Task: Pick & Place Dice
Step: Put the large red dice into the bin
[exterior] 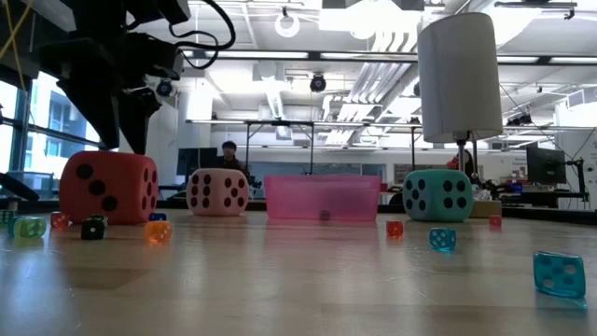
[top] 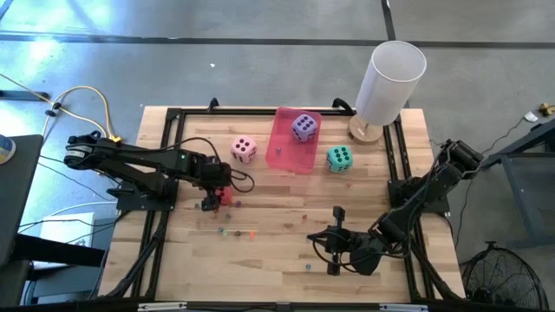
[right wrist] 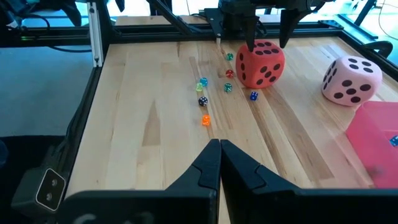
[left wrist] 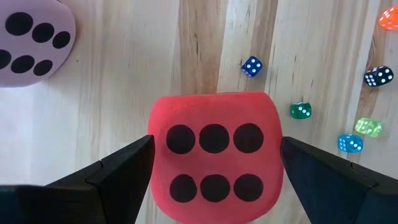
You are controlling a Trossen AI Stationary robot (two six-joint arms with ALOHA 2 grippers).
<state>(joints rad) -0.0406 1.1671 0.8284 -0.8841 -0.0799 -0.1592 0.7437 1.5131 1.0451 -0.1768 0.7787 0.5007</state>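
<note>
Four big dice are showing — the red die point(left wrist: 214, 165) is sitting on the table point(top: 286, 234) between the left gripper's point(left wrist: 214, 162) wide-spread fingers, its lower edge cut off in the wrist view. Pink die point(top: 244, 149) is lying beside the tray point(top: 286, 152); purple die point(top: 303, 127) inside it; teal die point(top: 339, 158) just beyond. Right gripper point(right wrist: 219, 163) is resting pinched shut — holding nothing. No writing is readable.

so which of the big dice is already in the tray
The purple die. It alone sits inside the pink tray; the pink, teal and red dice rest on the table.
</note>
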